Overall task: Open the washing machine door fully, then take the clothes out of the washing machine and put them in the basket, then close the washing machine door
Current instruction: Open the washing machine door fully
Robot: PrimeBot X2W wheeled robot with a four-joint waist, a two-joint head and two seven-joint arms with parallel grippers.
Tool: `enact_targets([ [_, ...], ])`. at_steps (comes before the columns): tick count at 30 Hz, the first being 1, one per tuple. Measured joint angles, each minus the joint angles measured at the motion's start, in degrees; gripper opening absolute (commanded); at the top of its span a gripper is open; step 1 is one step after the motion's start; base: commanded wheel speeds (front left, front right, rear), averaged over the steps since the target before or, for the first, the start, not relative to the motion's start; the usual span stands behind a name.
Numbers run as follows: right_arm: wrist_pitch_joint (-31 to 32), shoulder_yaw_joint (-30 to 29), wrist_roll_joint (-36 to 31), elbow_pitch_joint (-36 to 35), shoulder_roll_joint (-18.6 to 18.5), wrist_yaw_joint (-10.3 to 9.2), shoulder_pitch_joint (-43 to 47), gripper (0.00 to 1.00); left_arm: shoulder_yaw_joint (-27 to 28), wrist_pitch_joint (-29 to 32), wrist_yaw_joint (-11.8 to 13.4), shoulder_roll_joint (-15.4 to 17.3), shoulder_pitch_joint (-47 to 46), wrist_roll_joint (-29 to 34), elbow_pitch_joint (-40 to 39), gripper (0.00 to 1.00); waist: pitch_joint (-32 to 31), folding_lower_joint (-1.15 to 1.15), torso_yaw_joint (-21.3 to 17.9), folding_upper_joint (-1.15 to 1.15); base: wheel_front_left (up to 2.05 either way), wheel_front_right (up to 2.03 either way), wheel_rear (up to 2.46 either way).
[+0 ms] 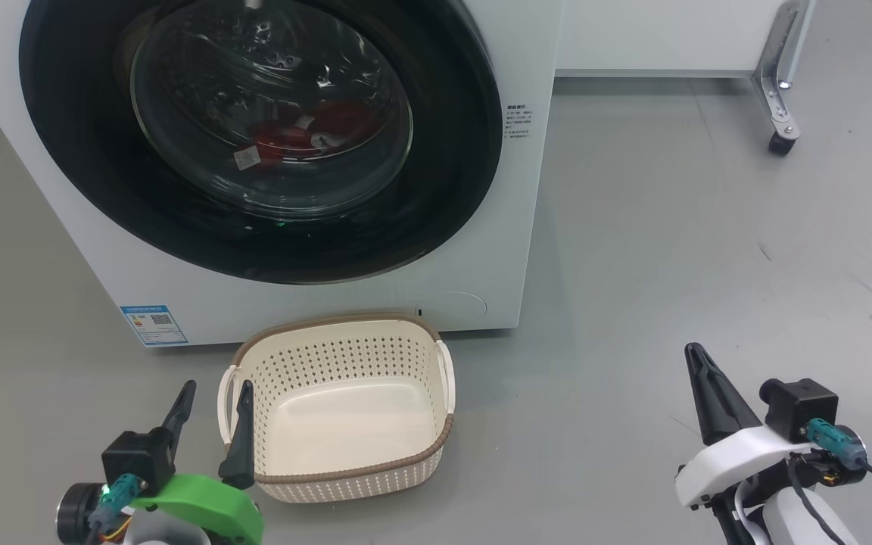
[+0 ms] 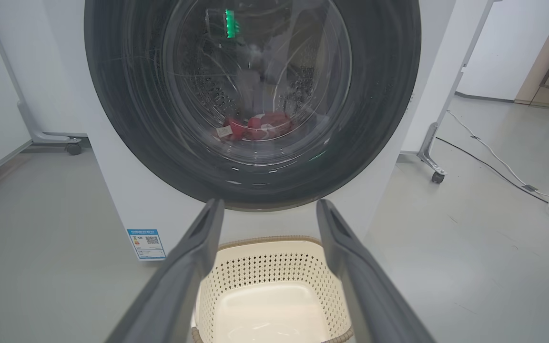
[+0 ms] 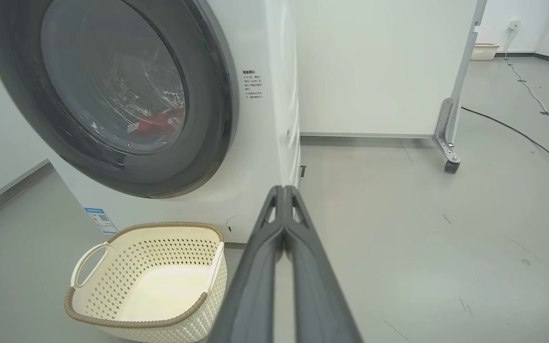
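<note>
— Where do we stand?

— The washing machine door (image 1: 201,113) sits shut against the washing machine (image 1: 496,250), with the red clothes (image 1: 288,140) lying low inside, behind its glass. The cream basket (image 1: 345,322) waits empty on the floor (image 1: 671,227), just in front of the machine.

— And our claws?

— Our left gripper (image 1: 216,387) is spread wide beside the basket's left handle. Our right gripper (image 1: 693,350) has its fingers pressed together on nothing, well apart from the door.

— What worries us?

— We see no handle on that glossy rim, so closed fingers may skid off it. If we raise the left arm carelessly, we may knock the basket. And if the door swings only halfway, we may drag the clothes against it and drop them short.
</note>
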Motion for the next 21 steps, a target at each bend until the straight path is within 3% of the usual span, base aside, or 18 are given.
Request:
enact_targets([
  [6, 0.00, -2.09, 3.61, -0.09, 0.83, 0.32, -0.30, 0.00, 0.13, 0.00, -0.02, -0.59, -0.02, 0.00, 0.00, 1.00, 0.29, 0.00, 0.04, 0.00, 0.00, 0.00, 0.00],
  [21, 0.69, -9.69, 26.25, 0.68, 3.03, 2.07, -7.89, 0.00, 0.24, 0.00, -0.51, -0.83, -3.34, 0.01, -2.03, 1.00, 4.68, 0.00, 0.62, 0.00, 0.00, 0.00, 0.00],
])
